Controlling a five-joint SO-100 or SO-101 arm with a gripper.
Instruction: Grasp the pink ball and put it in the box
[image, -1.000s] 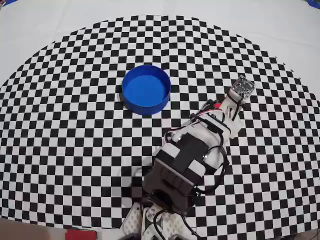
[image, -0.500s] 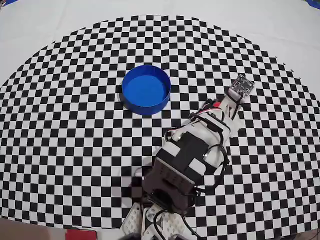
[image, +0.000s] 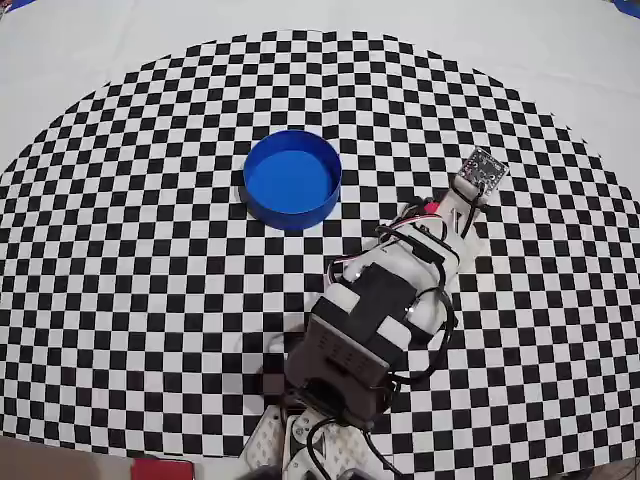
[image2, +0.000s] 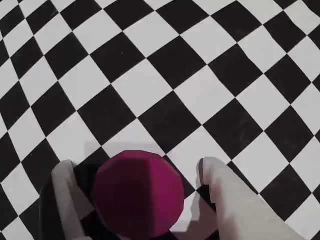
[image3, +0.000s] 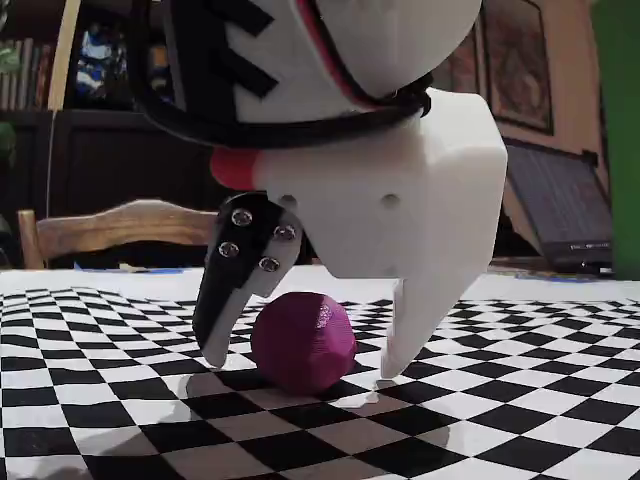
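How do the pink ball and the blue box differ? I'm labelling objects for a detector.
Colour: the pink ball is magenta, the blue box bright blue. Shape: the ball is a faceted sphere, the box a shallow open cylinder. Size: judging by the checker squares, the ball is much smaller than the box. State: the ball sits between the fingers of the gripper, the box stands apart, empty. Both rest on the checkered cloth.

A: What fills the lower part of the frame?

B: The pink ball (image2: 137, 194), sitting low and left of centre on the black-and-white checkered surface (image2: 200, 75). It looks faceted rather than perfectly smooth.

A: And the end effector (image2: 135, 172)?

B: Its two white fingers (image2: 235, 205) come up from the bottom edge, one on each side of the ball, spread apart. A gap shows between the right finger and the ball; contact on the left cannot be judged.
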